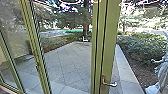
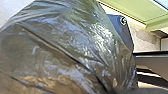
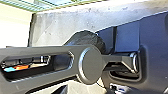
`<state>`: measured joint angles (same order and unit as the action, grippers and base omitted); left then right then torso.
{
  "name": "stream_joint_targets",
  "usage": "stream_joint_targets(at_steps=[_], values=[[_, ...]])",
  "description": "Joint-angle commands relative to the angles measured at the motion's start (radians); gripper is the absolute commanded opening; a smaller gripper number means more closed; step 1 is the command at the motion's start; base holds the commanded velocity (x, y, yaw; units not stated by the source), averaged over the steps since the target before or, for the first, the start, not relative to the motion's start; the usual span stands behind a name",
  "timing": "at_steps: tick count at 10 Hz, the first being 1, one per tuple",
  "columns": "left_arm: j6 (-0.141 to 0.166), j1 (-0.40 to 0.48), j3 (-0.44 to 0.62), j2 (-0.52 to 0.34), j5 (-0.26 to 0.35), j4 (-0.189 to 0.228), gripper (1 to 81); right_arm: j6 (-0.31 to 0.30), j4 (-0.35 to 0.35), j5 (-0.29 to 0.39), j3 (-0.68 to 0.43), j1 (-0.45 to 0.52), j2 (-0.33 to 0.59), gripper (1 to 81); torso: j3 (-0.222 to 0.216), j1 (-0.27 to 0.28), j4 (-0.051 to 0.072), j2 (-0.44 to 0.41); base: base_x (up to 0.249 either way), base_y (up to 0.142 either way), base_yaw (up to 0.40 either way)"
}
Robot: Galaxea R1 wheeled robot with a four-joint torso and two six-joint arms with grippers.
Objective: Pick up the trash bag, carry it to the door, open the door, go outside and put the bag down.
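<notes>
The dark, shiny trash bag [image 2: 57, 50] bulges large and close to the camera in the left wrist view, its plastic creased and catching the light. Part of a dark bag [image 3: 86, 40] also rises behind the robot's jointed bar in the right wrist view. In the head view, the green-framed door [image 1: 110, 45] stands upright right of centre, with a metal handle [image 1: 110, 83] low on it. How the bag is held cannot be made out.
Outside lies a paved terrace [image 1: 67, 65] with a pale stone edge [image 1: 126, 72] along its right. Bushes [image 1: 142, 47] and trees stand beyond. Green-framed glazing [image 1: 37, 52] slants across the left. A pale, unclear shape [image 1: 161, 77] shows at the far right.
</notes>
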<state>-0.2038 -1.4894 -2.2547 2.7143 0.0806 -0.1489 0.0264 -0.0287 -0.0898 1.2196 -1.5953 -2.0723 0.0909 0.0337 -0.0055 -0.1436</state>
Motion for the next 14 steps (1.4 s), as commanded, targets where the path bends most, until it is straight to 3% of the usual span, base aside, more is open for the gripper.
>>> stream_joint_targets(at_steps=[1,3,7,10,12,14], values=[[0.003,0.060,0.012,-0.016,0.062,-0.011,1.0,0.009,-0.010,-0.005,-0.226,0.066,0.216,81.1,0.000,0.000,0.000,0.000,0.000,0.000,0.000],[0.003,0.062,0.012,-0.014,0.060,-0.011,1.0,0.004,-0.023,-0.001,-0.313,0.137,0.301,81.1,0.000,0.000,0.000,0.000,0.000,0.000,0.000],[0.003,0.062,0.012,-0.007,0.059,-0.012,1.0,0.003,-0.149,-0.001,-0.436,0.249,0.449,81.1,0.000,0.000,0.000,0.000,0.000,0.000,0.000],[0.003,0.060,0.011,0.000,0.059,-0.012,1.0,0.000,-0.316,0.083,-0.471,0.433,0.536,81.1,0.000,0.000,0.000,0.000,0.000,0.000,0.000],[0.003,0.060,0.010,0.006,0.057,-0.012,1.0,0.000,-0.465,0.120,-0.494,0.542,0.579,81.1,0.000,0.000,0.000,0.000,0.000,0.000,0.000],[0.003,0.060,0.010,0.010,0.057,-0.012,1.0,-0.002,-0.572,0.214,-0.479,0.690,0.581,81.1,0.000,0.000,0.000,0.000,0.000,0.000,0.000]])
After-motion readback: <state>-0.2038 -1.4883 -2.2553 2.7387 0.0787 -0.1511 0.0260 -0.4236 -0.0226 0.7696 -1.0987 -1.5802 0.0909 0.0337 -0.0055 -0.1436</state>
